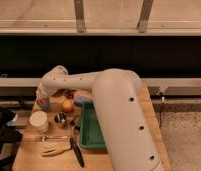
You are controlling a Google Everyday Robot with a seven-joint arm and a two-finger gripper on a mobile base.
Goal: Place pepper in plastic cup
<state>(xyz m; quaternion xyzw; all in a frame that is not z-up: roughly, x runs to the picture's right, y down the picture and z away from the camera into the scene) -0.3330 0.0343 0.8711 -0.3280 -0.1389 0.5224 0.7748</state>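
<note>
Over at the table's far left, the gripper (44, 102) hangs low; its grip I cannot tell. Nearby stand a round orange fruit (68, 105), a white container (38, 121) and a green tray (90, 131).

one claw (44, 102), one round orange fruit (68, 105), one white container (38, 121), one metal cup (60, 118), one green tray (88, 142)

Soft, even overhead light, no hard shadows. Wooden table (34, 152) reads warm, mid-bright. Dark band behind it; bg strip up top is washed out. White arm (119, 110) has a mild sheen. Gripper (44, 103) at the table's far-left edge, dim under the arm.
</note>
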